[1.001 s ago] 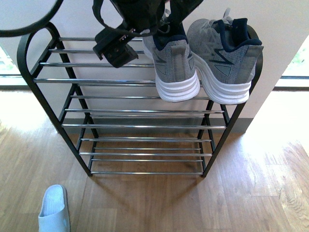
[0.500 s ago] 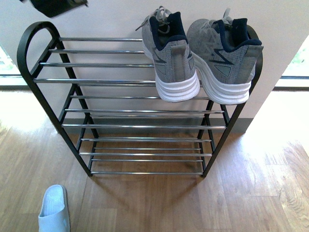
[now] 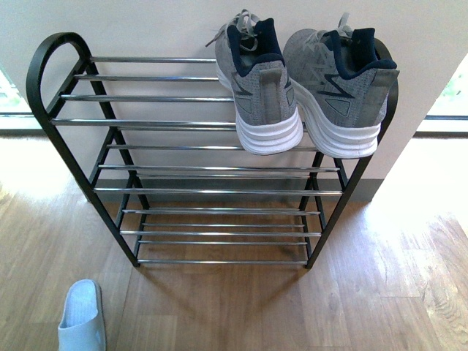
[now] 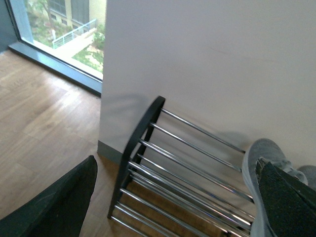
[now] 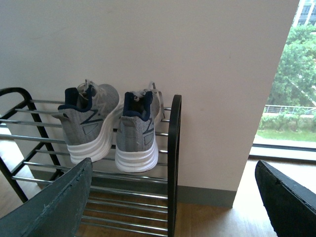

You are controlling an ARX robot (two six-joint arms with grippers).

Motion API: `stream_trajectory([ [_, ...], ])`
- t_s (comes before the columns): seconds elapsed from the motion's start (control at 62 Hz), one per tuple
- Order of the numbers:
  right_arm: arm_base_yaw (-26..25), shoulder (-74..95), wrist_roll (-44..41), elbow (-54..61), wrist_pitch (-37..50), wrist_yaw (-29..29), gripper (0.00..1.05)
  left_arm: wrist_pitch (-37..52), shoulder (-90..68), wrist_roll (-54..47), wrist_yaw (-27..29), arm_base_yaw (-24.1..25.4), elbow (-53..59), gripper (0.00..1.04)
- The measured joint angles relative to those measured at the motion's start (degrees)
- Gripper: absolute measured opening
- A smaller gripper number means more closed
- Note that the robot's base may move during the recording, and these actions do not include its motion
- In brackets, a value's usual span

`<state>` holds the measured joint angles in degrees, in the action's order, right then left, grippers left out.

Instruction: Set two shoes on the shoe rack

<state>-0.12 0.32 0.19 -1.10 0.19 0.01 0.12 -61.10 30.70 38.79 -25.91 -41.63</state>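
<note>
Left gripper (image 4: 177, 162) and right gripper (image 5: 173, 165): broad, matte, dark tapered fingers (image 4: 54, 205)

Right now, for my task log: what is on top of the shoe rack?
Both grey sneakers, side by side on the top rods of the shoe rack, right end, heels toward the camera. Toes mostly hidden.

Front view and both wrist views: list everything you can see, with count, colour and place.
rack: one, black frame with chrome rods, against the wall
sneakers: two, grey with white soles, side by side at the right end of the top tier
slide: one, pale blue, on the floor, front left of the rack
wall: white, behind the rack
floor: light wood
left jaws: dark, open, empty
right jaws: dark, open, empty
</note>
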Motion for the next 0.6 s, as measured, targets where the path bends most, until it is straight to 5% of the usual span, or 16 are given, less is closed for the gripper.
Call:
stream_trajectory([
  [0.291, 0.0, 0.0, 0.0, 0.0, 0.0, 0.0, 0.95, 2.01, 12.83, -5.55, 0.42, 2.34, 8.2, 0.95],
  [0.371, 0.0, 0.0, 0.0, 0.0, 0.0, 0.07, 0.95, 17.05, 16.5, -17.68, -17.05, 6.91, 16.13, 0.75],
  [0.42, 0.0, 0.0, 0.0, 0.0, 0.0, 0.04, 0.95, 20.15, 19.3, -24.06, -22.45, 9.05, 20.0, 0.63],
  [0.597, 0.0, 0.0, 0.0, 0.02, 0.0, 0.02, 0.95, 21.18, 24.5, -28.98, -27.08, 13.81, 26.91, 0.29],
])
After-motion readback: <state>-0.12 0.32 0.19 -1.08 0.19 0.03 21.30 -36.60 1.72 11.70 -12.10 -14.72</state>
